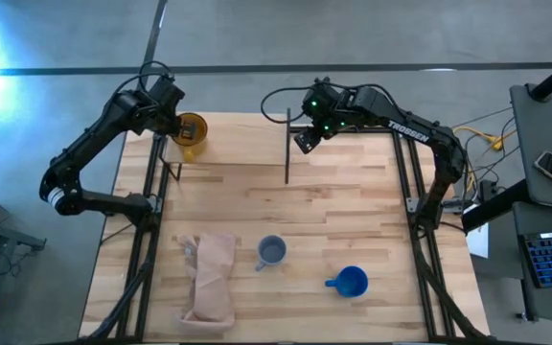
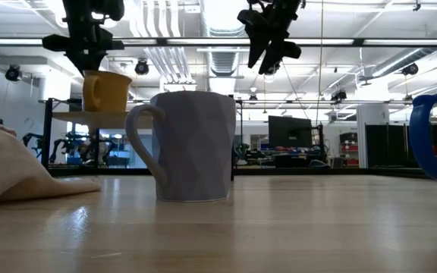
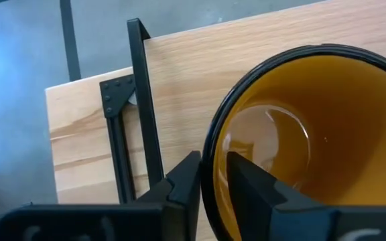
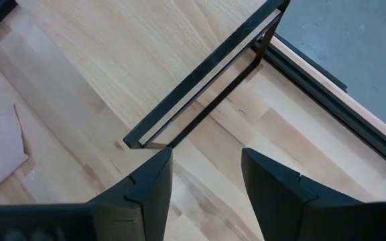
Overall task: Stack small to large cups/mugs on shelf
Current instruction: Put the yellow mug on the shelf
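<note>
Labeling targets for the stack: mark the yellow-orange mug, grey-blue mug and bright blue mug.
yellow-orange mug (image 1: 192, 128), high view, on its open inside.
grey-blue mug (image 1: 273, 251), high view, on its open top.
bright blue mug (image 1: 352, 281), high view, on its open top.

Yellow-orange mug (image 1: 191, 130), grey-blue mug (image 1: 272, 251), bright blue mug (image 1: 351, 282), tan cloth (image 1: 211, 280), plank-striped tabletop (image 1: 353, 211).

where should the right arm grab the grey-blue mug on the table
Probably the rim. The grey-blue mug stands upright, mouth open upward, handle toward the cloth. Come straight down, one finger inside the wall on the side away from the handle, as the left gripper holds the yellow mug.
</note>
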`<action>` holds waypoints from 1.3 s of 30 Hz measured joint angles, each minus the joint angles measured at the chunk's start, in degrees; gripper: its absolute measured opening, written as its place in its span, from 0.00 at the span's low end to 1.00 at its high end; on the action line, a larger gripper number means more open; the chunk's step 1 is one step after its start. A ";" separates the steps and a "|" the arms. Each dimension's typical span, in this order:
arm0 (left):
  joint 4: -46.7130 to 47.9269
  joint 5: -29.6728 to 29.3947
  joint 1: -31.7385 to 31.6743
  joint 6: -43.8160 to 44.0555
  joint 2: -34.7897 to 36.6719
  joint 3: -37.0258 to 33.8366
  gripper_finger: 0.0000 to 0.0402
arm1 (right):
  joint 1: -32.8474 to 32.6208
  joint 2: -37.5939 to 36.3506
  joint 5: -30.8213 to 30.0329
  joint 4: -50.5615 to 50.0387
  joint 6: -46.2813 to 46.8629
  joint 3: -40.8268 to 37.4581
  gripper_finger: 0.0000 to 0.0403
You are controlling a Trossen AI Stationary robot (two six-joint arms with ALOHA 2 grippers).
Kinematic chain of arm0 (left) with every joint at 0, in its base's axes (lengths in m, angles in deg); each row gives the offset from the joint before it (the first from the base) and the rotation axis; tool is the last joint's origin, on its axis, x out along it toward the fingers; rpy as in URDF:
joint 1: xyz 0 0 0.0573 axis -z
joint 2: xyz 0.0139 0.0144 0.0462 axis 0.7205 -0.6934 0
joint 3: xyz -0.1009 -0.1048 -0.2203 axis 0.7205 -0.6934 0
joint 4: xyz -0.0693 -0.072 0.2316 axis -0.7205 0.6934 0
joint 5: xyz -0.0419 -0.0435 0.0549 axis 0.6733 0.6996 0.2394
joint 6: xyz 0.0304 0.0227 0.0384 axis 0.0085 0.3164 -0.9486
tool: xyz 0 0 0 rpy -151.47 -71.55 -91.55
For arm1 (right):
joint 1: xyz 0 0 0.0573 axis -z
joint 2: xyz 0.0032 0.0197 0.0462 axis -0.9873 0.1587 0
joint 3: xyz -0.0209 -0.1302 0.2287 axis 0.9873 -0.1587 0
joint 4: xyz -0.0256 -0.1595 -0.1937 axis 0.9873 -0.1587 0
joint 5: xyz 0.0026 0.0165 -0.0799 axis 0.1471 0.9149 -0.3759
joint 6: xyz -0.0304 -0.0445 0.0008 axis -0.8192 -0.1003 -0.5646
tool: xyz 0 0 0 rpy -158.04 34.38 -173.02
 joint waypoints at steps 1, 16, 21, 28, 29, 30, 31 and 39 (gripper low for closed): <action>-0.05 0.00 0.00 -0.01 0.00 -0.15 0.15 | 0.00 0.00 0.00 0.02 -0.20 0.00 0.43; -2.51 -0.86 0.02 -0.01 0.52 -3.60 0.15 | 0.02 0.00 -0.15 0.15 -0.36 0.00 0.43; -3.70 -1.27 -0.24 -0.60 1.14 -3.42 0.15 | 0.02 0.00 -0.44 0.19 -0.36 0.00 0.43; -3.70 -1.63 -0.35 -0.60 1.46 -3.42 0.15 | 0.02 0.00 -0.46 0.22 -0.36 0.00 0.42; -3.70 -1.70 -0.35 -0.60 1.68 -3.42 0.15 | 0.02 0.00 -0.46 0.22 -0.37 0.00 0.42; -3.70 -1.74 -0.35 -0.60 1.93 -3.42 0.15 | 0.02 0.00 -0.46 0.22 -0.37 0.00 0.42; -3.70 -1.85 -0.35 -0.60 2.22 -3.42 0.15 | 0.02 0.00 -0.46 0.22 -0.38 0.00 0.42; -3.71 -1.97 -0.35 -0.42 6.43 -2.99 0.15 | 0.02 0.00 -0.46 0.28 -0.38 0.00 0.42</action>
